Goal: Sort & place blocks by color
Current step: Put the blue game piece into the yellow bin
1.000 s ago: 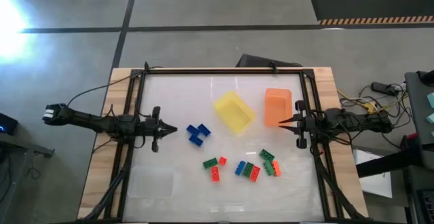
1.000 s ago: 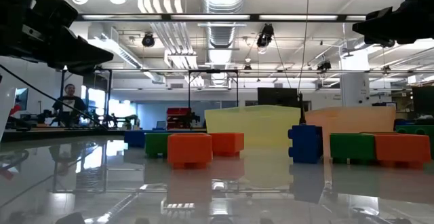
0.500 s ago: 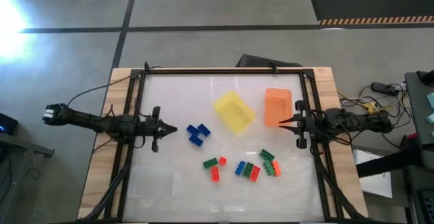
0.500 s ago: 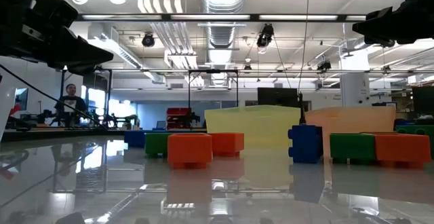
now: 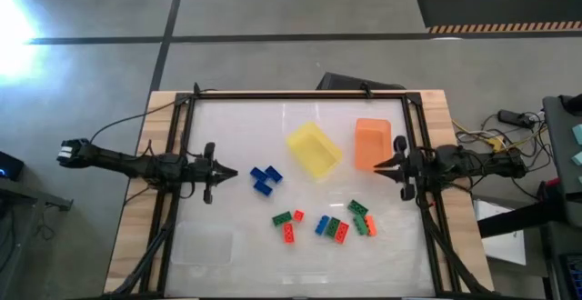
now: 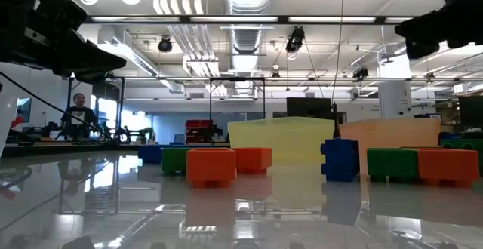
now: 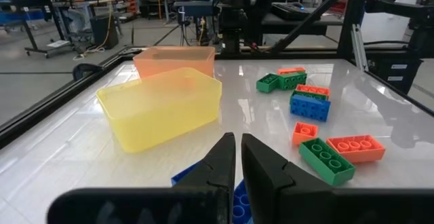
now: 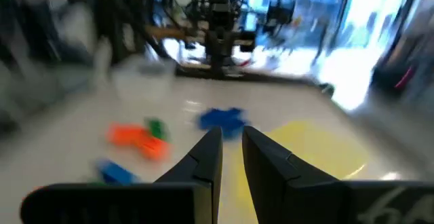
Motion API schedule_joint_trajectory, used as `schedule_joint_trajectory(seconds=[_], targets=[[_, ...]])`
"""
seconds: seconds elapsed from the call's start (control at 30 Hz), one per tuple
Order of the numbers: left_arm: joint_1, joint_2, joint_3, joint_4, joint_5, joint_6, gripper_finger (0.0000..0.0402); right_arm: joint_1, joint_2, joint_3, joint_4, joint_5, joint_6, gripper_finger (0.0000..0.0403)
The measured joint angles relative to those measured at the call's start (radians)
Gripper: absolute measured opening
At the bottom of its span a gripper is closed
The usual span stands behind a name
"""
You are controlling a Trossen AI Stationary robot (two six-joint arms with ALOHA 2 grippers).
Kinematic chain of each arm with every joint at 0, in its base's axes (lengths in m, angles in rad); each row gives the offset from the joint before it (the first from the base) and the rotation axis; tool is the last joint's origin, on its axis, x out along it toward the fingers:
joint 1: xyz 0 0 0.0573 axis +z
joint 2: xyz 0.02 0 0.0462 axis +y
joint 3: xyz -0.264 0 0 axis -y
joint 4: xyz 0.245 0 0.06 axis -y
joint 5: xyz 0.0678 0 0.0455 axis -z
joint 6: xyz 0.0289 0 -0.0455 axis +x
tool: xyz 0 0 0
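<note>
**Both arms parked at the edges, blocks waiting in the middle**

From above: the left gripper (image 5: 225,174) sits out at its own side of the surface (image 5: 236,127), fingers clenched on nothing, pointing in toward the cluster of blue blocks (image 5: 265,179), which lies just ahead of it. Opposite, the right gripper (image 5: 380,164) hangs beside the orange tray (image 5: 370,142), fingers nearly closed and empty. The yellow tray (image 5: 313,149) sits tilted next to the orange one, both at the far side, handy as drop-off spots by my reading. The mixed blocks (image 5: 329,224), green, red-orange and blue, lie scattered along the near side, none in a tray. A clear tray (image 5: 202,242) rests at the near left corner.

Table level: an orange block (image 6: 211,166) stands in front, a blue block (image 6: 339,159) to its right, the trays behind them. Sorting looks barely begun.

Left wrist: the two dark fingers (image 7: 220,163) meet, with blue studs just beyond them, a likely first target.

Right wrist: blurred, though the fingers (image 8: 203,157) stand close together, holding nothing
</note>
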Motion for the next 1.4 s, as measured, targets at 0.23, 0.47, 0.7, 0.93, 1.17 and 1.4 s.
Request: schedule_joint_trajectory(seconds=[0.23,0.47,0.7,0.93,1.17,1.4], targets=[[0.0,0.008,0.0,0.116,0.001,-0.073,0.001,0.0,0.0,0.0,0.008,0.034,0.314,0.0048],[-0.001,0.025,0.0,0.352,0.004,-0.16,0.001,0.0,0.0,0.0,0.064,0.035,0.314,0.0048],[0.0,0.035,0.0,0.481,0.005,-0.16,0.001,0.0,0.0,0.0,0.068,0.035,0.307,0.0048],[-0.001,0.033,0.007,0.481,0.006,-0.162,0.001,0.0,0.0,0.0,0.102,0.125,0.258,0.0048],[-0.001,0.033,0.006,0.584,0.026,-0.22,0.001,0.0,0.111,-0.006,0.357,0.074,0.203,0.0048],[-0.001,0.076,0.009,0.63,0.026,-0.221,0.001,0.0,0.367,0.014,0.624,0.045,0.022,0.0048]])
